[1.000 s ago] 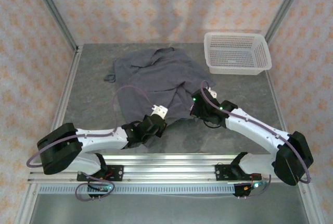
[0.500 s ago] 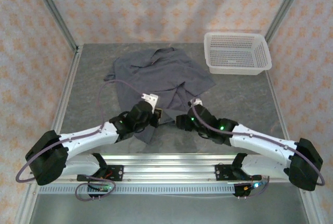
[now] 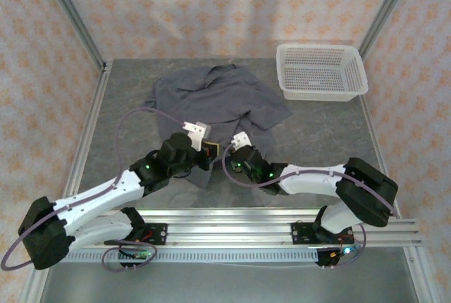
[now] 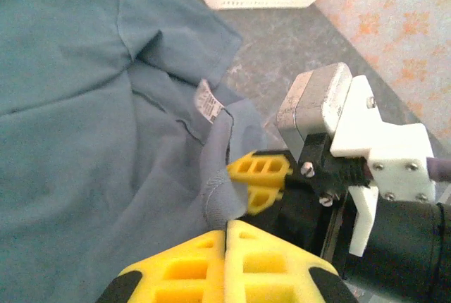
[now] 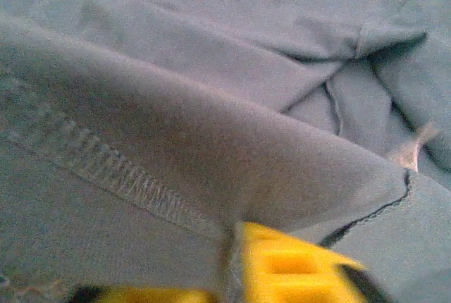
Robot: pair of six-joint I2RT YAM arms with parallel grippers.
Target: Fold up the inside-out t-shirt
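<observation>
From the top camera, the inside-out t-shirt [image 3: 215,99] lies spread and wrinkled over the middle of the grey table [image 3: 127,134]. Its far edge is near the back wall and its near edge is drawn to a narrow point toward the arms. The left gripper [image 3: 211,149] and the right gripper [image 3: 230,149] meet at that point, just beside each other, the left one higher over the cloth. A white mesh basket [image 3: 322,70] stands in the far right corner, apart from the shirt's right sleeve. Bare tabletop lies open left of the shirt, on the right below the basket, and along the near rail. In the left wrist view, the left gripper's yellow fingers [image 4: 183,268] are pressed together, with a fold of the shirt's hem [image 4: 215,190] just beyond their tips. The right gripper's yellow finger touches the same fold, and a small label [image 4: 209,101] shows on the seam beyond. In the right wrist view, the right gripper's fingers are closed on the stitched hem, and the cloth rises from them in a ridge.
</observation>
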